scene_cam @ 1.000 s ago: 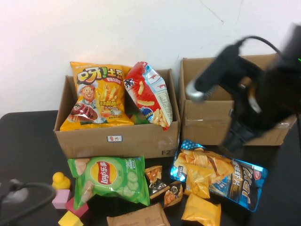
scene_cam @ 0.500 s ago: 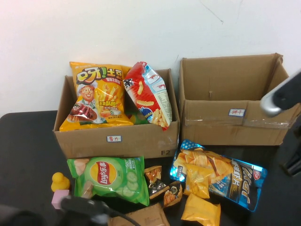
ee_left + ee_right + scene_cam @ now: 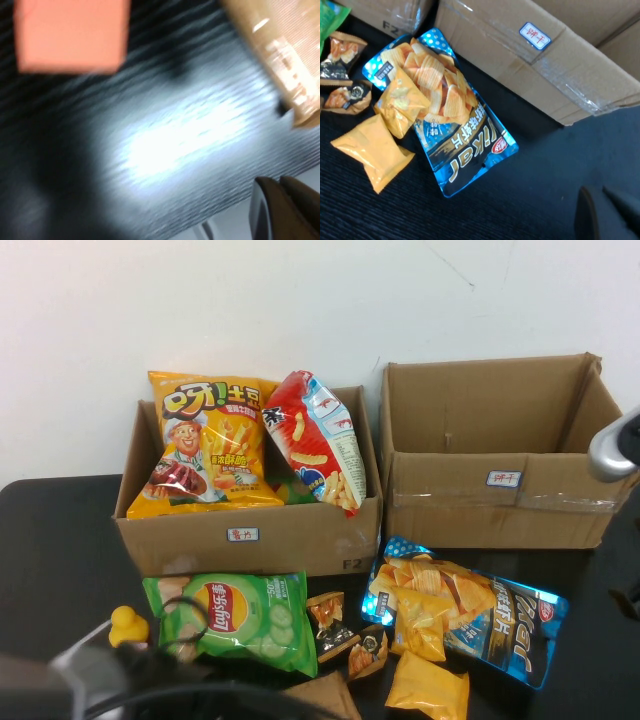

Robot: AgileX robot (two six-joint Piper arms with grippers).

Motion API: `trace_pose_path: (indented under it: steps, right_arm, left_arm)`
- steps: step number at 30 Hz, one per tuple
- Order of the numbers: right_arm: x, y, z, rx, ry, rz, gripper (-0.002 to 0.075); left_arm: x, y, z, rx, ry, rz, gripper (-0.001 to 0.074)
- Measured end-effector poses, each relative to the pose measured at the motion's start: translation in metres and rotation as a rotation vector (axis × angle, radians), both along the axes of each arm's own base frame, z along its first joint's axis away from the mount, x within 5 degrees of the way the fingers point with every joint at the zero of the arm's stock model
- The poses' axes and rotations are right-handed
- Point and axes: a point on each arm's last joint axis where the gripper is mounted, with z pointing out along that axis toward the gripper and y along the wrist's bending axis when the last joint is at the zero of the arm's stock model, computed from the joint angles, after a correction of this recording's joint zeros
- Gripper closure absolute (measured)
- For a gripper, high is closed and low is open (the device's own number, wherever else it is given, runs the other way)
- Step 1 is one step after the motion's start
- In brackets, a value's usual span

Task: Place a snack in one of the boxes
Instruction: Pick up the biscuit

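At the desk's (image 3: 60,530) near left corner our left gripper (image 3: 280,205) is hanging low over the dark surface, its fingers closed on nothing, with an orange block (image 3: 70,35) and a brown packet (image 3: 280,55) close beneath its wrist camera. A yellow duck (image 3: 128,625) is sitting just beside the arm, and the green Lay's bag (image 3: 235,618) is lying in front of the brown cardboard box (image 3: 250,540) with the small red-character label. The snack (image 3: 315,440), the red crinkly bag with orange puffed sticks, is already standing tilted inside that box, leaning at its right wall next to the yellow fries bag (image 3: 205,445). Judging by that, we are treating the placing as done and the step in hand as reaching the left arm in low toward the orange block and brown packet; doing it well means moving in without brushing the box walls or dragging loose packets. Further right, two small dark packets (image 3: 340,635), yellow pouches (image 3: 428,685) and a blue chip bag (image 3: 480,615) are lying along the desk's near edge. The wider taped box (image 3: 490,500) is standing toward the far right, seemingly empty. Our right gripper (image 3: 607,215) is hovering at the desk's right edge, fingers closed and empty. The desk is matte black and faintly ribbed, and a plain white wall with a thin crack is rising behind it.
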Motion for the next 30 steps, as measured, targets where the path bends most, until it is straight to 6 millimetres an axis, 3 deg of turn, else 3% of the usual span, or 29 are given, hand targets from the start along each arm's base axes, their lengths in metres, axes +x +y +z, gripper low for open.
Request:
trace_pose_path:
  steps: [7, 13, 20, 30]
  right_arm:
    - [0.0, -0.001, -0.001, -0.022, 0.007, 0.009, 0.0727]
    - [0.0, -0.001, -0.001, -0.036, 0.003, 0.02, 0.0727]
    - [0.0, -0.001, 0.0, -0.046, -0.007, 0.025, 0.0727]
    - [0.001, 0.0, 0.001, -0.041, -0.024, 0.035, 0.0727]
  left_arm:
    - [0.022, -0.027, -0.012, -0.03, 0.062, -0.06, 0.0737]
    - [0.016, -0.027, -0.029, 0.022, 0.162, -0.132, 0.0737]
    - [0.018, -0.027, -0.042, 0.045, 0.154, -0.144, 0.0737]
    - [0.042, -0.047, -0.032, -0.025, 0.033, -0.138, 0.0737]
